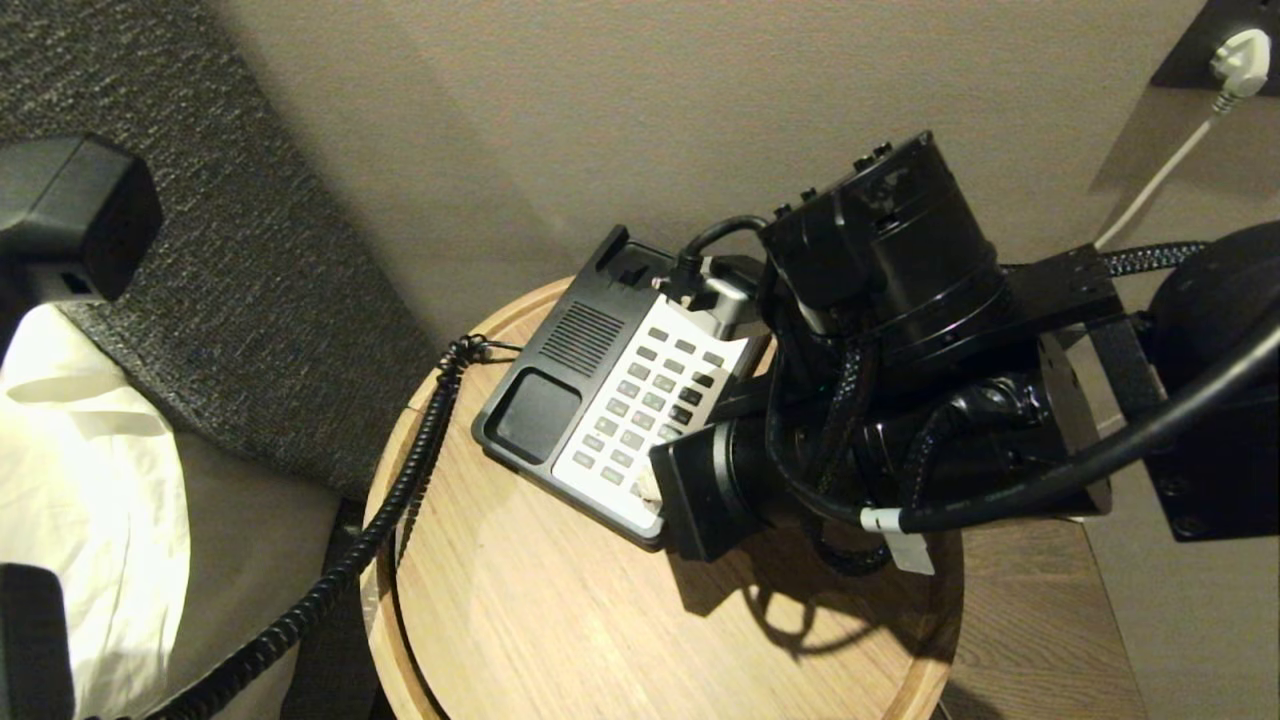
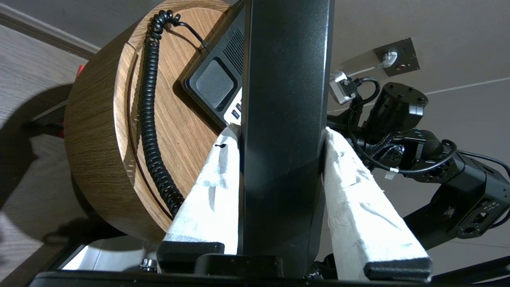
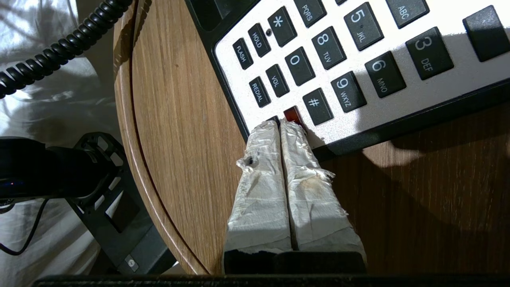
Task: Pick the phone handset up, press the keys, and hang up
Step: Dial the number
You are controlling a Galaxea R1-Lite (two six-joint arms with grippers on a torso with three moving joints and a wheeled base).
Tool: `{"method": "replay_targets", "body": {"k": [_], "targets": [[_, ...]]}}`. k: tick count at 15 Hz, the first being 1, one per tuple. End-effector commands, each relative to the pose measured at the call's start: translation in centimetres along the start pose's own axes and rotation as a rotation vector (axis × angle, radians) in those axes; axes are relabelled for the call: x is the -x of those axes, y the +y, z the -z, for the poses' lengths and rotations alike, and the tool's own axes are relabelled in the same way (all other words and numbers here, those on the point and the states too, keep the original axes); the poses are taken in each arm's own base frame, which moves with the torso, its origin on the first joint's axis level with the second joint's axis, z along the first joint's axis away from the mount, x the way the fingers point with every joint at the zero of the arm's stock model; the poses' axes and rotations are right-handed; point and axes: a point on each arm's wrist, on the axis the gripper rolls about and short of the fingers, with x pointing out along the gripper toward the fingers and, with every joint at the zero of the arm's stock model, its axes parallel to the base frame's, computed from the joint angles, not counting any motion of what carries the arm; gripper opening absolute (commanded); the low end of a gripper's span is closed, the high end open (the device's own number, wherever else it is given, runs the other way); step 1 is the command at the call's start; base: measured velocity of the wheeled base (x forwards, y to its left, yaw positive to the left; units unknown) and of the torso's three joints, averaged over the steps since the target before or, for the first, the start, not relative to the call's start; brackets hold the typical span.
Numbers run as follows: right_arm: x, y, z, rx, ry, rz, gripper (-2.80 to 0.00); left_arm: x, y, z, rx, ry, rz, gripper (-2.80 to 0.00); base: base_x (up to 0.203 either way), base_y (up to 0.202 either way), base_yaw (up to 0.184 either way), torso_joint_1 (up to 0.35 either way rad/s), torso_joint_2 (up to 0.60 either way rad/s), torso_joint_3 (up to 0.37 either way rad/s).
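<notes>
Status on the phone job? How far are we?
Done: the phone handset is off the phone base, clamped in the left gripper beside the round table; the cradle sits empty. In hand: the right gripper, fingers shut together, has its tips at the keypad corner by the red key. Left: finish the key presses, then hang up.

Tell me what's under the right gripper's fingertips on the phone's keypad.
The right gripper, fingers pressed together, has its tips on the keypad's bottom row beside the # key. A reddish key and a dark key's edge show; their labels are covered.
</notes>
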Motion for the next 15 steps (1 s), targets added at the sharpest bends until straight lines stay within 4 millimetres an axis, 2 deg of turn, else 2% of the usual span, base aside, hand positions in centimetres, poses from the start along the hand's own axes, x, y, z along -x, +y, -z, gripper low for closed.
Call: {"method": "replay_targets", "body": {"k": [1,15], "targets": [[-0.2,0.0,0.1,-0.001,0.008,0.004,-2.80,0.1,0.0,0.0,0.004,-0.001,0.001,-2.80,0.000,0.000,0.000,0.000,0.00,0.000],[-1.2,-0.3,0.5,0.002,0.023,0.039,-2.80,0.1,0.0,0.0,0.004,-0.001,0.001,-2.80,0.000,0.000,0.000,0.000,0.00,0.000]]}}
